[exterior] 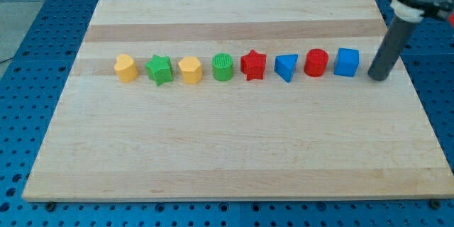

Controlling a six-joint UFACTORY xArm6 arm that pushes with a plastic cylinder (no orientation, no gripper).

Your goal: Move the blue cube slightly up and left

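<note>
The blue cube (346,62) stands at the right end of a row of blocks on the wooden board (234,149). My tip (378,78) rests on the board just to the right of the blue cube and slightly below it, with a small gap between them. The dark rod rises from the tip toward the view's top right.
The row runs leftward from the blue cube: red cylinder (316,63), blue triangle (286,67), red star (253,65), green cylinder (223,67), yellow block (190,70), green star (159,69), yellow block (126,68). The board's right edge lies close to my tip.
</note>
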